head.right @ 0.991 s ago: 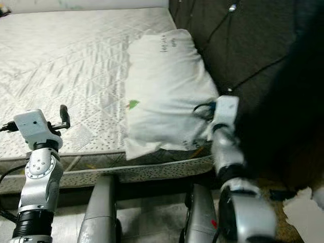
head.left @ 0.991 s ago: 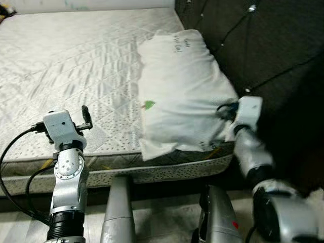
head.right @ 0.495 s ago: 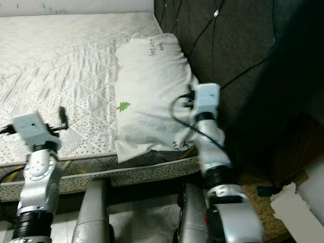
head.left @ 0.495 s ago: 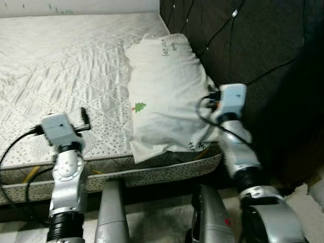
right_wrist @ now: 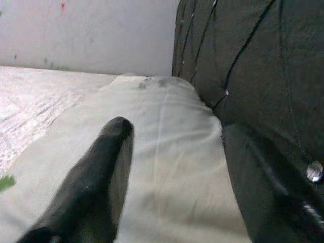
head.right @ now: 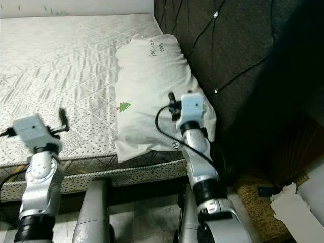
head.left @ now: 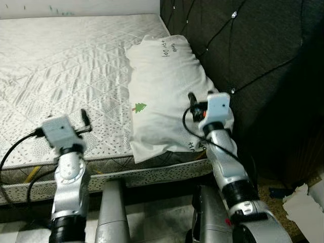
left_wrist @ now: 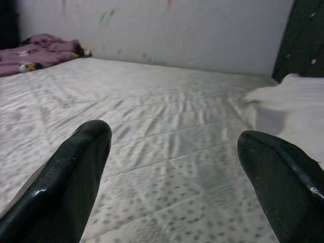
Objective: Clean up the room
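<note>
**Right arm backs off the pillow**

Pillow [head.left: 169,96] lies on the mattress [head.left: 66,71], at its right-hand end, pressed along the dark tufted headboard [head.left: 253,55], with its near edge close to the mattress's front border. A second ago the right gripper [right_wrist: 172,172] was dug into the pillow's near right corner; half a second ago it had lifted and swung inward; now it hovers over the near part of the pillow, fingers spread and holding nothing, as its wrist view shows, one finger [right_wrist: 96,172] over the white cloth and the other over the edge by the headboard. The camera also shifted between the earlier pictures, so the pillow's apparent slide is mostly that. My reading is that the pillow has been set down and released, and that this part of the tidying is done or nearly so.

Left gripper [left_wrist: 177,177] hangs over the front of the mattress, well to the pillow's left, its fingers wide apart and empty.

The pillow is a soft, plump white rectangle, lightly creased, with a small green tree mark and dark handwriting near its far end. The mattress is bare, pale and quilted in diamond stitching, with a dotted band along its side. The headboard is dark padded fabric, buttoned with shiny studs. A crumpled purple cloth [left_wrist: 40,48] lies at the mattress's far corner and probably still wants tidying.
</note>
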`<state>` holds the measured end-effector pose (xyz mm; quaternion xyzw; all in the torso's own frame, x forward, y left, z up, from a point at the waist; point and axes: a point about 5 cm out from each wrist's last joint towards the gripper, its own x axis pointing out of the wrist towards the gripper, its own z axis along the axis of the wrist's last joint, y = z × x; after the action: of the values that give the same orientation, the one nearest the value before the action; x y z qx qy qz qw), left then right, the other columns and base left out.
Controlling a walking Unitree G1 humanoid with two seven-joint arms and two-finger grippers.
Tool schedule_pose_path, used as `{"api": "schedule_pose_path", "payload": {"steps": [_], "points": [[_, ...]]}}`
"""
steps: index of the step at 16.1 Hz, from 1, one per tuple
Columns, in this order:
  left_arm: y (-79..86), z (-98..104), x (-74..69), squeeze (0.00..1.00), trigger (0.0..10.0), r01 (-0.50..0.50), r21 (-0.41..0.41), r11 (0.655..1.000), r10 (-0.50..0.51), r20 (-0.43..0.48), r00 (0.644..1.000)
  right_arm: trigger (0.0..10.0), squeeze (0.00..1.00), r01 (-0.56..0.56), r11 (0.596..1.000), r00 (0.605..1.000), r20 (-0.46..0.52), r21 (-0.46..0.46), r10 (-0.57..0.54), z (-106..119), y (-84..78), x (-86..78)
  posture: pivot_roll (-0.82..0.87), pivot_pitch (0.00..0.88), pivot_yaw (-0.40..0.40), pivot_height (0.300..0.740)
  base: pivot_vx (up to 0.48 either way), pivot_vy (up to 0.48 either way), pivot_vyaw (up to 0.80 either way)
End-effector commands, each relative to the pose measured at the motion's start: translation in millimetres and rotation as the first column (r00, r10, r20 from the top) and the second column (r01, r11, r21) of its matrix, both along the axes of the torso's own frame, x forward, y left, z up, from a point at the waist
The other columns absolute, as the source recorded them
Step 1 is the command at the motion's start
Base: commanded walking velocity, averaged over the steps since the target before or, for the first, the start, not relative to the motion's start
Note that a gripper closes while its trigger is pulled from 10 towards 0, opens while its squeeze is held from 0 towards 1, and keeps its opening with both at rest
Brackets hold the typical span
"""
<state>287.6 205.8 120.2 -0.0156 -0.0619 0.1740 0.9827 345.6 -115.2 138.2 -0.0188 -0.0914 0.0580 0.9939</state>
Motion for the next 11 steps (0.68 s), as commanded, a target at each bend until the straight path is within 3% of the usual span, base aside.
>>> {"api": "schedule_pose_path", "payload": {"steps": [1, 4, 5, 11], "points": [[-0.6, 3.9, 3.9, 0.00, 10.0, 0.011, 0.012, 1.000, -0.011, 0.005, 1.000, 10.0, 1.00, 0.013, 1.000, 0.999, 0.037, 0.019, -0.013, 14.0, -0.3, 3.6, 0.06, 0.000, 0.005, 0.575, 0.000, 0.000, 0.00], [0.9, 3.5, 1.6, 0.00, 10.0, -0.011, 0.005, 1.000, 0.011, 0.008, 1.000, 10.0, 1.00, -0.019, 1.000, 0.999, 0.027, 0.011, 0.019, 14.0, 4.4, 2.2, 0.07, 0.000, -0.014, 0.610, 0.000, 0.000, 0.00], [1.9, 1.4, -0.8, 0.00, 10.0, -0.022, 0.001, 1.000, 0.022, 0.004, 1.000, 10.0, 0.03, -0.027, 1.000, 0.999, 0.024, -0.004, 0.027, 13.7, 7.0, 3.1, 0.07, 0.000, -0.024, 0.625, 0.000, 0.000, 0.00], [-3.7, -1.6, -0.7, 0.00, 10.0, 0.005, -0.007, 1.000, -0.005, -0.003, 1.000, 10.0, 0.00, -0.014, 1.000, 0.999, 0.032, -0.013, 0.015, 18.6, 5.7, 6.9, 0.06, 0.000, -0.013, 0.690, 0.000, 0.000, 0.00]]}}
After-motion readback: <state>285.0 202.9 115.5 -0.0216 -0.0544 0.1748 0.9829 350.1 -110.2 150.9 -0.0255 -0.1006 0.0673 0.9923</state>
